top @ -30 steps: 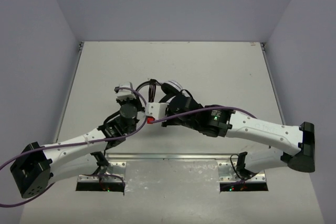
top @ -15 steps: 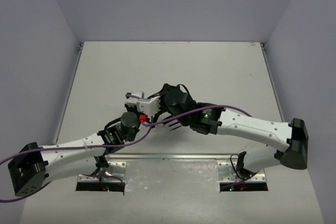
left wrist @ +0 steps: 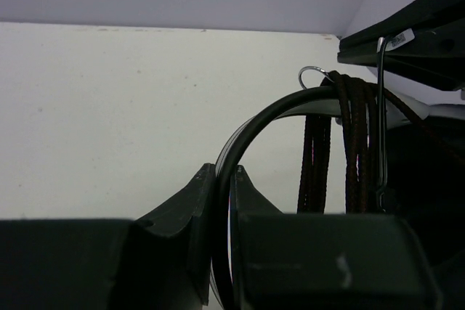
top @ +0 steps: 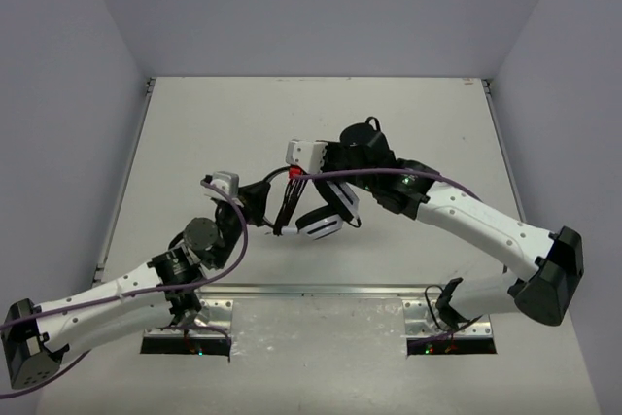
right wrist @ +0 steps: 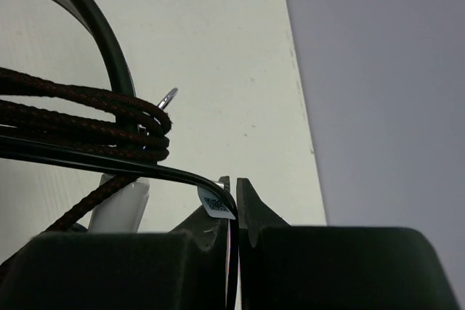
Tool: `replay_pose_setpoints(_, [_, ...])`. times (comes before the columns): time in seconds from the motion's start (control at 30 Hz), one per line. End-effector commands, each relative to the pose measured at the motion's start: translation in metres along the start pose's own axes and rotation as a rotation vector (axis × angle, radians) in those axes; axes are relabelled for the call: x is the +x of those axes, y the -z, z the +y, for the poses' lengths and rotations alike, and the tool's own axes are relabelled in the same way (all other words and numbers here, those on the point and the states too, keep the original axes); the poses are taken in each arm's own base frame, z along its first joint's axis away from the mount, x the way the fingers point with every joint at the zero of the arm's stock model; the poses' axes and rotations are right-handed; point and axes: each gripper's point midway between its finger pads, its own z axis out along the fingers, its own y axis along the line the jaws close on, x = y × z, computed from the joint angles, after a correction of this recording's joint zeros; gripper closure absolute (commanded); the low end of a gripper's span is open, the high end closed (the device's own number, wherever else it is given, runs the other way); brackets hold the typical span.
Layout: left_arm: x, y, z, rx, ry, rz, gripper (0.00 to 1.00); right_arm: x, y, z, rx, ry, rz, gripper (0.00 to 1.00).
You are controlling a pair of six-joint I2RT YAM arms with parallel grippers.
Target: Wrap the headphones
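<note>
The headphones are held up between my two grippers over the table's middle. One white earcup (top: 319, 224) hangs low, and the black headband (top: 344, 203) curves above it. My left gripper (top: 255, 197) is shut on the headband (left wrist: 251, 125), which runs up from its jaws (left wrist: 224, 173). The dark braided cable (left wrist: 350, 143) is looped several times round the headband and hangs in strands (top: 288, 209). My right gripper (top: 307, 173) is shut on a thin smooth stretch of the cable (right wrist: 109, 161), beside a small white label (right wrist: 216, 205). The cable coils (right wrist: 87, 117) lie just left of its jaws (right wrist: 234, 184).
The white table (top: 408, 114) has raised rims at its left and right edges and grey walls round it. Purple robot cables (top: 233, 240) run along both arms. The metal mounting plate (top: 321, 303) lies at the near edge.
The left arm has risen a little with the headband. The right gripper has swung up and to the right with the cable. The earcup now hangs lower right of the grippers.
</note>
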Motion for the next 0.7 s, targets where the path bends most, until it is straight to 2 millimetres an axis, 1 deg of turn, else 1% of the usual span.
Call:
replay_pose_setpoints(0.0, [-0.007, 0.01, -0.034, 0.185, 0.034, 0.006, 1.0, -0.017, 0.024, -0.068, 0.157, -0.18, -0.129, 0.98])
replay_pose_setpoints(0.03, [-0.01, 0.011, -0.037, 0.2, 0.038, 0.0, 1.0, -0.014, 0.022, -0.067, 0.131, -0.205, -0.139, 0.98])
replay_pose_setpoints(0.1, [-0.024, 0.015, -0.044, 0.24, 0.055, -0.026, 1.0, -0.009, 0.017, -0.064, 0.098, -0.227, -0.138, 0.98])
replay_pose_setpoints(0.13, [-0.029, 0.016, -0.045, 0.245, 0.059, -0.035, 1.0, -0.006, 0.016, -0.057, 0.048, -0.254, -0.148, 0.98])
replay_pose_setpoints(0.2, [-0.046, 0.017, -0.047, 0.244, 0.085, -0.063, 1.0, -0.002, 0.014, -0.05, 0.001, -0.309, -0.158, 0.98])
replay_pose_setpoints(0.23, [-0.051, 0.017, -0.047, 0.239, 0.094, -0.071, 1.0, -0.001, 0.014, -0.046, -0.025, -0.328, -0.171, 0.96])
replay_pose_setpoints(0.27, [-0.064, 0.017, -0.047, 0.223, 0.12, -0.094, 1.0, -0.004, 0.012, -0.035, -0.079, -0.349, -0.2, 0.95])
replay_pose_setpoints(0.3, [-0.071, 0.017, -0.048, 0.222, 0.136, -0.102, 1.0, -0.001, 0.012, -0.031, -0.103, -0.372, -0.203, 0.94])
replay_pose_setpoints(0.33, [-0.075, 0.016, -0.048, 0.211, 0.152, -0.106, 1.0, 0.002, 0.009, -0.023, -0.132, -0.4, -0.205, 0.9])
replay_pose_setpoints(0.37, [-0.09, 0.015, -0.046, 0.191, 0.183, -0.13, 1.0, 0.001, 0.009, -0.018, -0.154, -0.419, -0.217, 0.89])
replay_pose_setpoints(0.43, [-0.098, 0.013, -0.044, 0.158, 0.225, -0.138, 1.0, 0.006, 0.006, -0.011, -0.198, -0.474, -0.231, 0.85])
replay_pose_setpoints(0.47, [-0.11, 0.014, -0.047, 0.163, 0.248, -0.159, 1.0, 0.001, 0.008, -0.004, -0.252, -0.487, -0.27, 0.82])
replay_pose_setpoints(0.5, [-0.116, 0.014, -0.049, 0.169, 0.254, -0.167, 1.0, 0.004, 0.007, -0.006, -0.258, -0.519, -0.282, 0.82])
replay_pose_setpoints(0.53, [-0.116, 0.012, -0.051, 0.171, 0.252, -0.154, 0.99, 0.006, 0.006, -0.003, -0.275, -0.541, -0.287, 0.79])
replay_pose_setpoints(0.57, [-0.128, 0.012, -0.054, 0.174, 0.262, -0.164, 0.99, 0.008, 0.005, -0.003, -0.283, -0.557, -0.294, 0.74])
replay_pose_setpoints(0.67, [-0.133, 0.006, -0.057, 0.145, 0.263, -0.138, 1.0, 0.012, 0.003, -0.007, -0.309, -0.605, -0.315, 0.74])
